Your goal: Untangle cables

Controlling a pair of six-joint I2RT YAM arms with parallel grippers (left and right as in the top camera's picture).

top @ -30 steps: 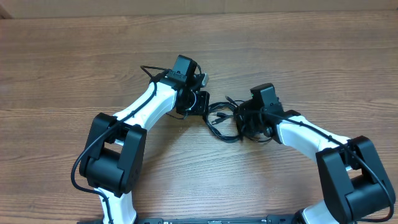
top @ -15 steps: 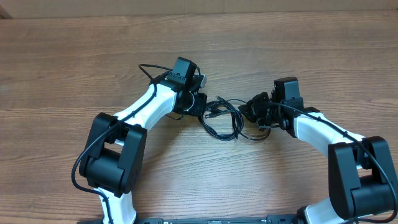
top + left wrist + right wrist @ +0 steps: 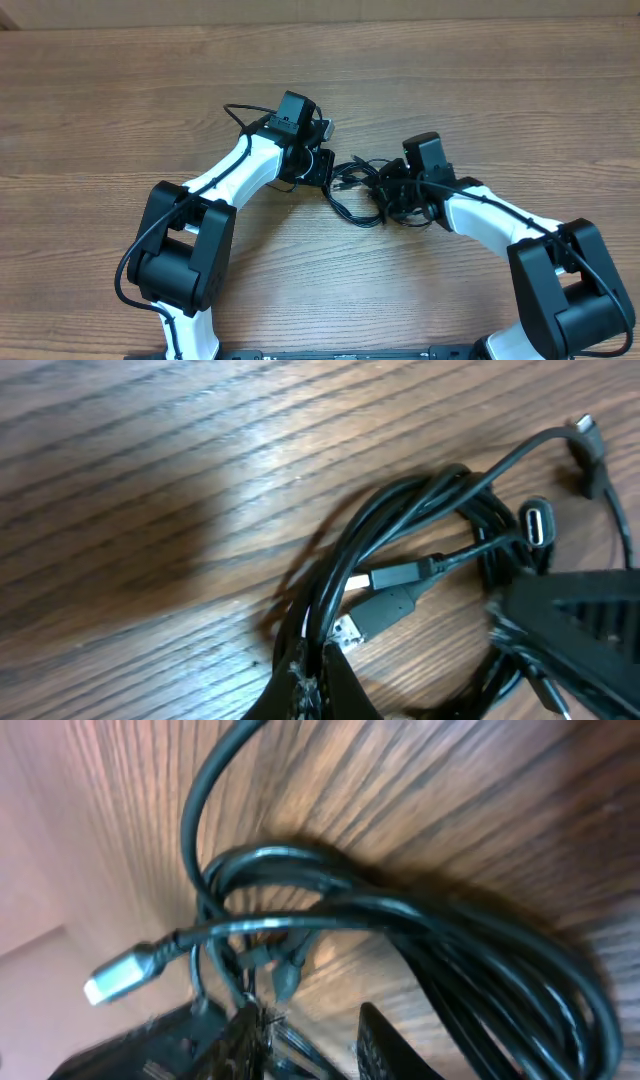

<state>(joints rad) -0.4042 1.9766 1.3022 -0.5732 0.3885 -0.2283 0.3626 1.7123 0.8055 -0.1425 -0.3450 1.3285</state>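
where: the cables (image 3: 358, 190) lie in a loose tangled coil on the wooden table (image 3: 120, 90), right between the two arms.
left gripper (image 3: 312, 678): fingers pressed together, pinching a few strands at one edge of the coil.
right gripper (image 3: 312, 1038): fingers a bit apart, with strands running through the gap. It doesn't look clamped on anything.
feel: thin, light, floppy cord with a glossy jacket, so it probably slides out of a weak pinch. The loops will likely drag each other along rather than hold their shape.
where to grab: probably close to one of the plug ends (image 3: 537, 523), say the silver plug (image 3: 345, 632). The stiff bit gives something solid to hold and feed back through a loop.
count: two grippers. Four plug ends show in the left wrist view, so likely two cords, but the strands are too bunched to trace for sure.
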